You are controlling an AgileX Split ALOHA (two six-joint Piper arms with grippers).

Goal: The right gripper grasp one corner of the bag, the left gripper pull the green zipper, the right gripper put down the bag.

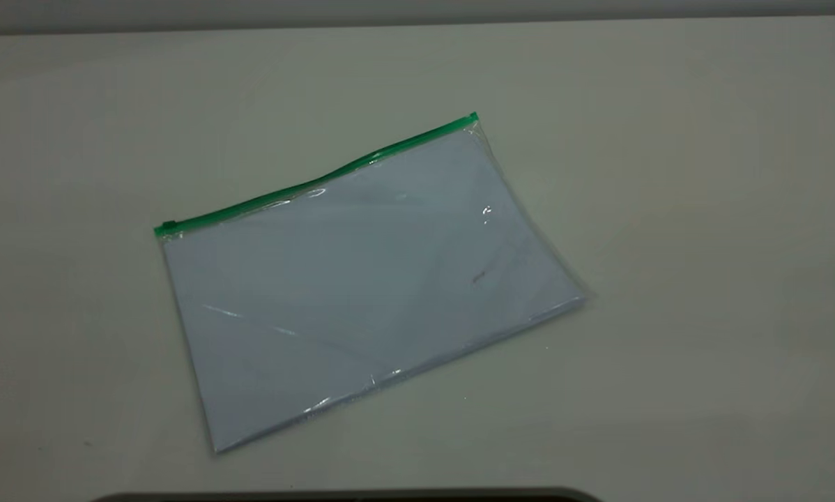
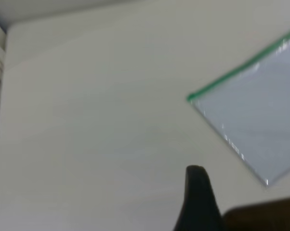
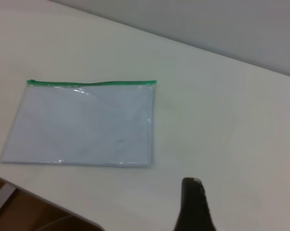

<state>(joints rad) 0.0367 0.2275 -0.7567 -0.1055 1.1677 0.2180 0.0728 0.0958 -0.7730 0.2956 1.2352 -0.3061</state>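
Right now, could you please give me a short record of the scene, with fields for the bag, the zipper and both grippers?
bag: lying flat on the table, pale sheets inside, nothing holding it
green zipper: along the far long edge; slider tab at its left end in the exterior view
left gripper: off the bag, above bare table near the zipper's slider corner
right gripper: off the bag, above bare table to one side
task progress: corner not yet grasped

- We see neither arm in the exterior view.
- In the left wrist view, one dark fingertip of our left gripper shows, held above the counter, touching nothing.
- In the right wrist view, one black fingertip of our right gripper likewise hangs free.
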